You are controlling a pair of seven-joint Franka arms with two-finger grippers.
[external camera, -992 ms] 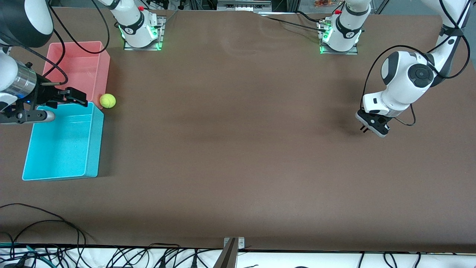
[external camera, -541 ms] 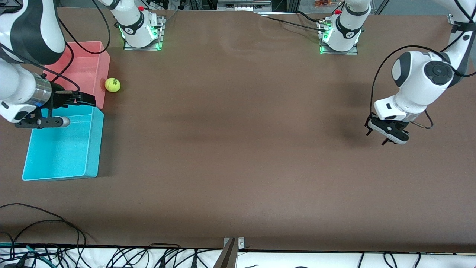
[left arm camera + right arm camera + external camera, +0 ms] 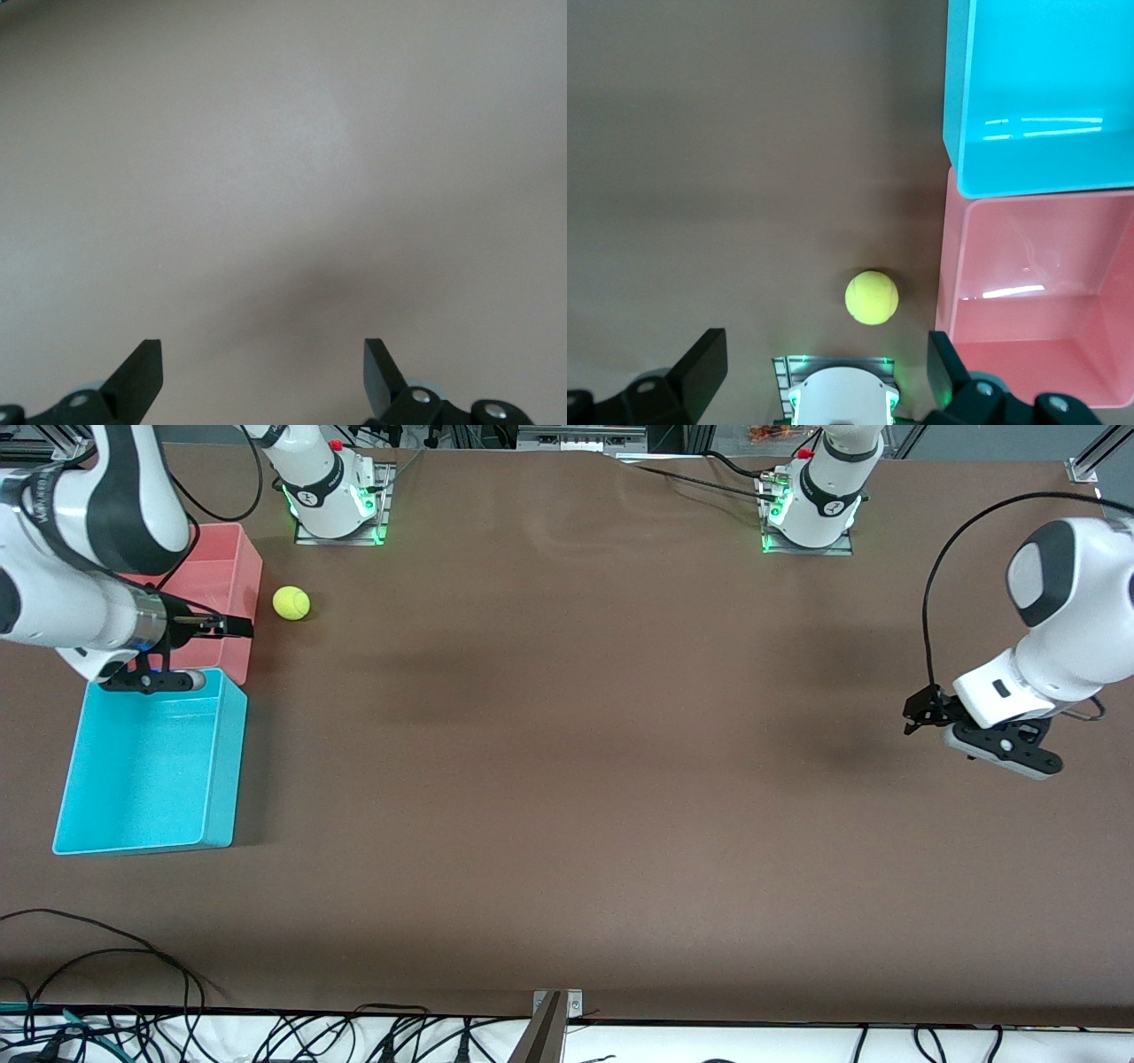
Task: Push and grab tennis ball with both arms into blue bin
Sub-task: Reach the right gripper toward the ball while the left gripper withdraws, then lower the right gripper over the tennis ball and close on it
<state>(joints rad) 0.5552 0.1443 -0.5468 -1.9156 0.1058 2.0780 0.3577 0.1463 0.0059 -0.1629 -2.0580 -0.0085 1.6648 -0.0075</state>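
Observation:
The tennis ball (image 3: pixel 291 602) lies on the brown table beside the pink bin (image 3: pixel 232 576), farther from the front camera than the blue bin (image 3: pixel 146 771). My right gripper (image 3: pixel 241 628) is open and empty over the pink bin's corner that adjoins the blue bin, a short way from the ball. In the right wrist view the ball (image 3: pixel 872 297) lies ahead of that gripper (image 3: pixel 824 350), beside the pink bin (image 3: pixel 1028 266) and apart from the blue bin (image 3: pixel 1045 71). My left gripper (image 3: pixel 914 716) is open and empty over bare table at the left arm's end; its wrist view (image 3: pixel 259 354) shows only table.
The right arm's base (image 3: pixel 332 491) glows green just past the ball and shows in the right wrist view (image 3: pixel 842 398). The left arm's base (image 3: pixel 811 509) stands along the same edge. Cables (image 3: pixel 106 957) lie at the table's near edge. Both bins are empty.
The ball rolled from the blue bin's corner along the pink bin toward the right arm's base. My right gripper moved from over the blue bin to over the pink bin. My left gripper swung outward.

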